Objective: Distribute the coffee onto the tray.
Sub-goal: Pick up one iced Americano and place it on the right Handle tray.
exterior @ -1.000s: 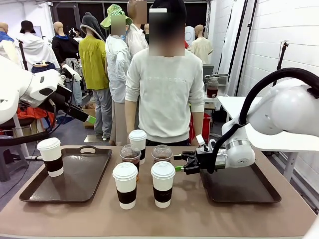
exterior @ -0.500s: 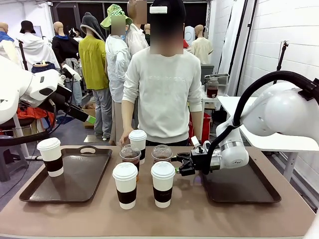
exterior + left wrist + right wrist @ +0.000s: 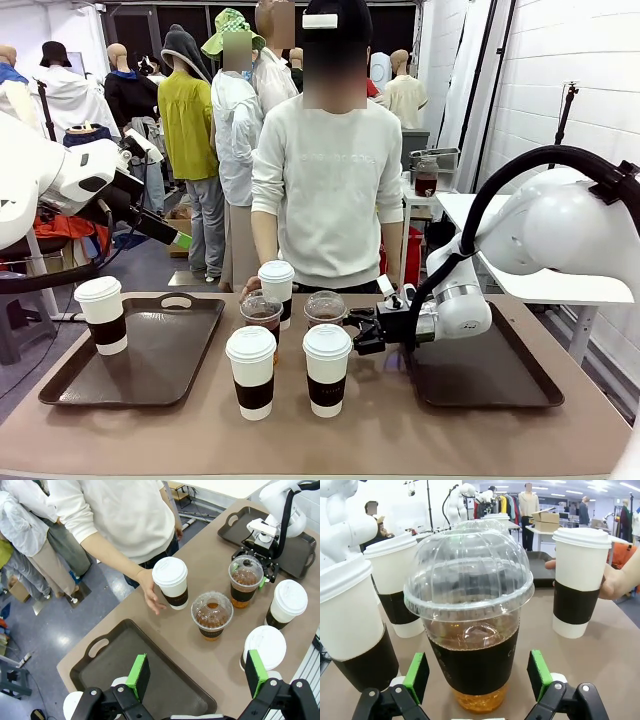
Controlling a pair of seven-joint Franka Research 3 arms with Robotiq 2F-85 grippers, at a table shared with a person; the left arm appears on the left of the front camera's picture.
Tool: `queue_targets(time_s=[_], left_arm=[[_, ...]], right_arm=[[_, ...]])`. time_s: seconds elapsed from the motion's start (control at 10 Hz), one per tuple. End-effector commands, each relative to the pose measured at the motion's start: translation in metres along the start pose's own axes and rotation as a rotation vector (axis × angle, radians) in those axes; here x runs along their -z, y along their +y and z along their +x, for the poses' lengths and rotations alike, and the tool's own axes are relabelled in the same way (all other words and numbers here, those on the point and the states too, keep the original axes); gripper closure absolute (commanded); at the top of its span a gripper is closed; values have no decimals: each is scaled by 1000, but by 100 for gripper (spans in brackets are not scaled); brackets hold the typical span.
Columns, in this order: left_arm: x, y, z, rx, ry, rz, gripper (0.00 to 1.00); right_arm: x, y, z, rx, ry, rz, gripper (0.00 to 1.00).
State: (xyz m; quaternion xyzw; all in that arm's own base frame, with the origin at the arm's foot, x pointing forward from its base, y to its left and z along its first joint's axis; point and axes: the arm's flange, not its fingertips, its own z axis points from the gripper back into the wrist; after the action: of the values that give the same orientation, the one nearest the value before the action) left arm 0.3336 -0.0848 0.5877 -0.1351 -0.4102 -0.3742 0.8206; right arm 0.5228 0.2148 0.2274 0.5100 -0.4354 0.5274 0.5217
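Brown table in a busy workroom, white block wall at right. I note the left tray carrying one paper cup; the right tray lies under the right arm. Between the trays stand a rear paper cup, two front paper cups and two dome-lidded cups. The right gripper holds its jaws apart either side of the right dome cup, not clamped; the front paper cups crowd its near side. A person's hand is at the rear paper cup. The left gripper hangs above, jaws apart, empty.
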Motion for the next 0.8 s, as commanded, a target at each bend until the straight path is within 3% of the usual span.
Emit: queue_targets(time_s=[0.0, 0.7], left_arm=[[-1, 1, 0, -3, -3, -4, 0], [-1, 1, 0, -3, -3, -4, 0]], right_arm=[[10, -8, -2, 25, 2, 20, 0], [31, -21, -6, 61, 19, 50, 0]])
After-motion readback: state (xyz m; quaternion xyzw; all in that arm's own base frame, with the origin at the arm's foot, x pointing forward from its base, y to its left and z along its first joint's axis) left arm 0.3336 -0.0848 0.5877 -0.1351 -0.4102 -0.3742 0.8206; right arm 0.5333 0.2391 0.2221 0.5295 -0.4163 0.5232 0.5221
